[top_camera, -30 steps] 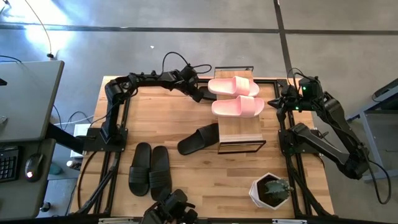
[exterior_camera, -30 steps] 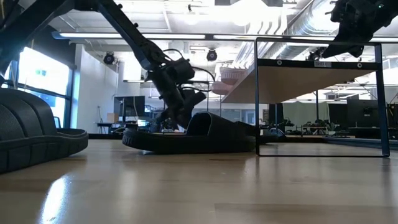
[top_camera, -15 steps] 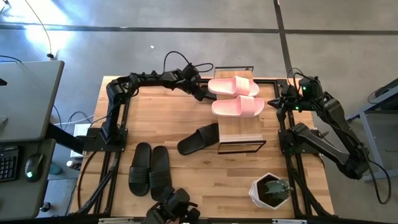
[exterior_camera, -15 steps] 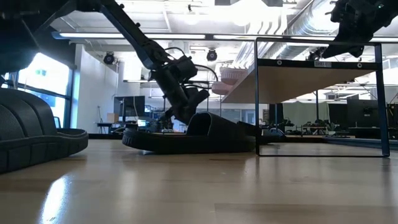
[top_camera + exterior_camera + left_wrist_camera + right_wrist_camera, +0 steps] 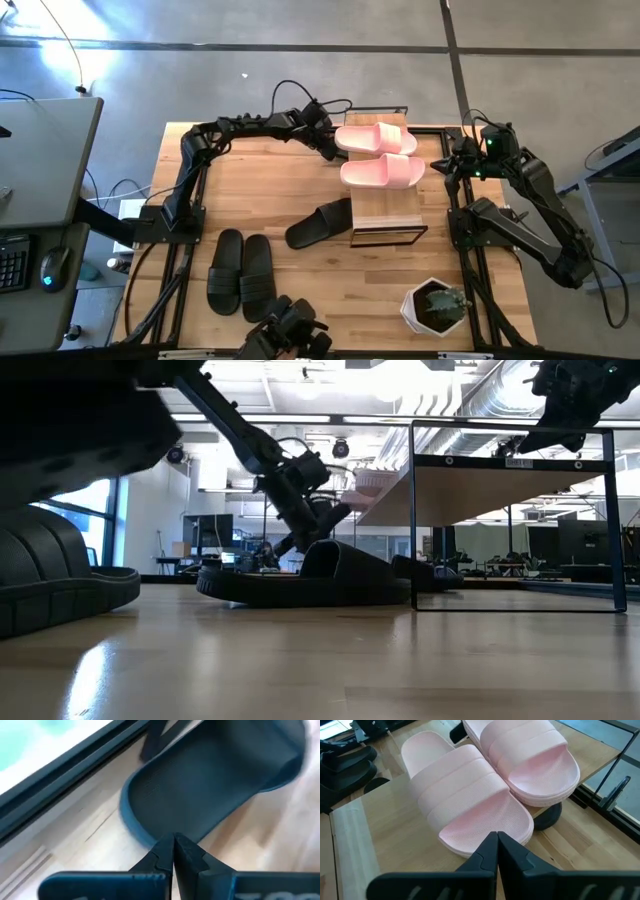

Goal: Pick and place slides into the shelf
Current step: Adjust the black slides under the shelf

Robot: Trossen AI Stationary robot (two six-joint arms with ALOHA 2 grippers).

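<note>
My left end effector [image 5: 331, 150] sits in the upper middle of the overhead frame, its fingers pressed together with nothing between them, just beside the heel end of the far pink slide [image 5: 375, 138]. My right end effector [image 5: 447, 166] hangs at the upper right, fingers pressed together too, near the toe of the near pink slide [image 5: 382, 172].

Both pink slides lie side by side on the shelf's [image 5: 385, 210] light plank top. One black slide [image 5: 318, 223] lies tilted on the counter [image 5: 250, 185], touching the shelf's left edge at centre frame. A black pair [image 5: 241, 272] lies side by side at the lower left of the counter. In the left wrist view another dark slide [image 5: 215, 780] lies on the wood by a dark rail.

The counter is pale butcher-block wood. A potted plant in a white pot [image 5: 434, 305] stands at its lower right. Around it is grey concrete floor; a desk with a mouse [image 5: 52, 268] fills the left edge. At counter level, the room behind shows bright windows and ceiling ducts.
</note>
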